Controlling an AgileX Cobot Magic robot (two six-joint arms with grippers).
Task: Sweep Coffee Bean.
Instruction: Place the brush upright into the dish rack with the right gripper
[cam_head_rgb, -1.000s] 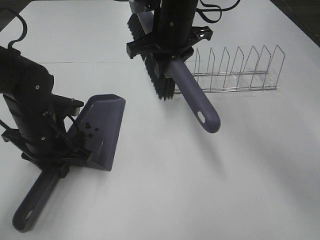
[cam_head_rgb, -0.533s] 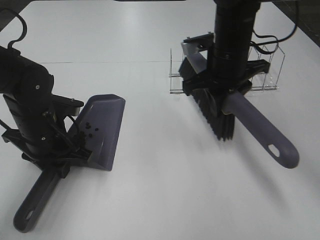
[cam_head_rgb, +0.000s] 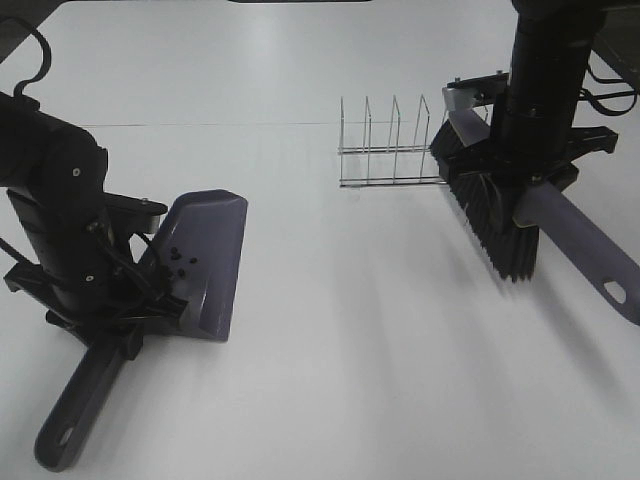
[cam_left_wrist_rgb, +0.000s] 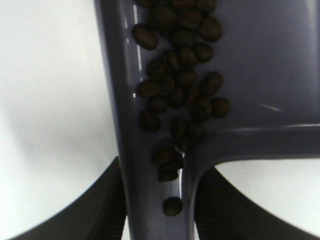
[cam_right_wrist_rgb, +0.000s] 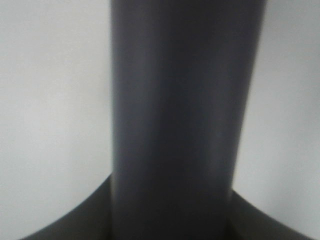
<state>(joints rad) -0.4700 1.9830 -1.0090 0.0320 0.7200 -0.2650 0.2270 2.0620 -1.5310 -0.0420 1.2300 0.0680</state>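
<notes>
- The brush (cam_head_rgb: 497, 220) has moved toward the right edge — right gripper (cam_head_rgb: 530, 170) squeezing its handle;
- left gripper (cam_head_rgb: 118, 318) holds the dustpan (cam_head_rgb: 212, 260) tight by the handle — coffee beans (cam_left_wrist_rgb: 182, 90) inside.

A plain white counter (cam_head_rgb: 330, 390) fills nearly the whole exterior view, matte, with a thin seam (cam_head_rgb: 200, 125) running across its far part. Light glares softly at the far middle; dark surroundings (cam_head_rgb: 12, 12) show past the far corners.

Wide open table (cam_head_rgb: 330, 380) between dustpan (cam_head_rgb: 215, 260) and brush (cam_head_rgb: 495, 215), wire rack (cam_head_rgb: 385, 150) just beside brush
</notes>
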